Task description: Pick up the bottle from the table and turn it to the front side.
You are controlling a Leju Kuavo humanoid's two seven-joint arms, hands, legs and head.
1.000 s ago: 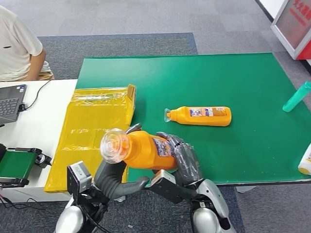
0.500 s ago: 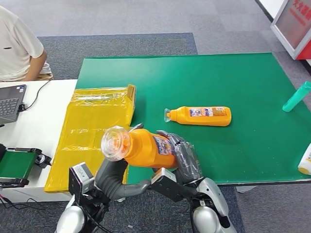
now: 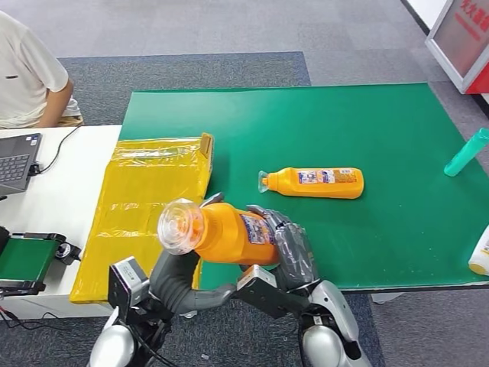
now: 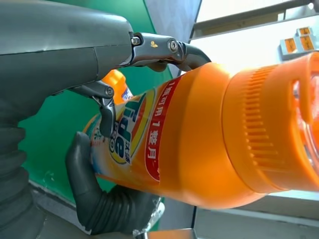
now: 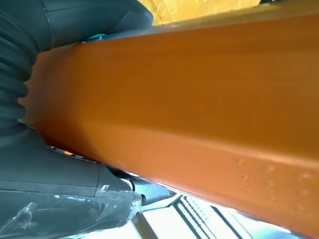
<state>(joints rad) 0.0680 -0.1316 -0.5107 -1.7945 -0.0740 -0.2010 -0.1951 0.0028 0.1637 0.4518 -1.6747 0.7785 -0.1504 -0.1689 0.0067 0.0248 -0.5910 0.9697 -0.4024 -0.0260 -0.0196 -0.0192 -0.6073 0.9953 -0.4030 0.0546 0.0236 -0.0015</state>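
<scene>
An orange detergent bottle [image 3: 228, 233] with a clear cap hangs on its side above the table's near edge, cap end toward my left. My left hand [image 3: 176, 277] grips it from below near the neck, and one finger shows over its top. My right hand [image 3: 291, 252] wraps the base end. In the left wrist view the bottle [image 4: 211, 134] shows its printed label, with my left hand [image 4: 90, 124] curled around the body. In the right wrist view the plain orange side [image 5: 188, 99] lies against my right hand [image 5: 56, 184]. A second orange bottle [image 3: 314, 182] lies on the green mat [image 3: 346, 115].
A yellow plastic bag [image 3: 147, 199] lies at the mat's left edge. A teal bottle [image 3: 467, 151] and a white bottle [image 3: 480, 254] sit at the right edge. On the white desk to the left are a laptop [image 3: 16, 159] and a green device [image 3: 24, 260]; a person [image 3: 29, 69] sits behind it.
My left forearm has stayed in place. The held bottle has barely shifted, and both hands keep their hold.
</scene>
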